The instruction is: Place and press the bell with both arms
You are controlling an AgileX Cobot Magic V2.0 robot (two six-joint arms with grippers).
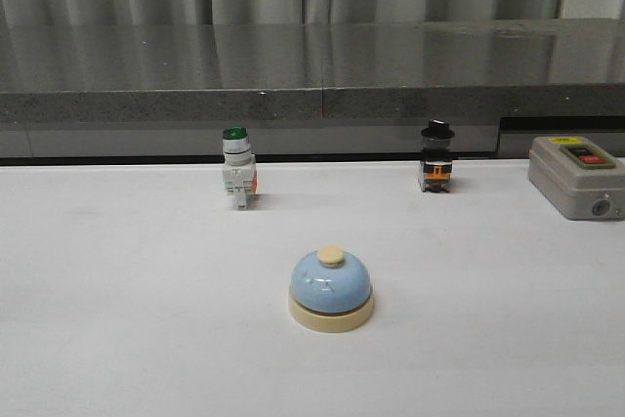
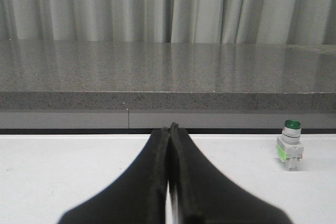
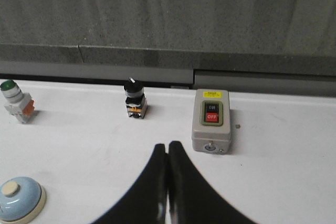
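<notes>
The light-blue domed bell (image 1: 331,288) with a cream base and cream button stands upright on the white table, near the front middle. It also shows in the right wrist view (image 3: 19,198). Neither arm shows in the front view. My left gripper (image 2: 169,128) is shut and empty, well above the table, and the bell is out of its view. My right gripper (image 3: 168,147) is shut and empty, above the table to the right of the bell and apart from it.
A green-capped white pushbutton switch (image 1: 237,168) stands behind the bell to the left. A black-knobbed switch (image 1: 437,157) stands behind to the right. A grey on/off box (image 1: 577,176) sits at the far right. A grey stone ledge (image 1: 312,70) runs along the back.
</notes>
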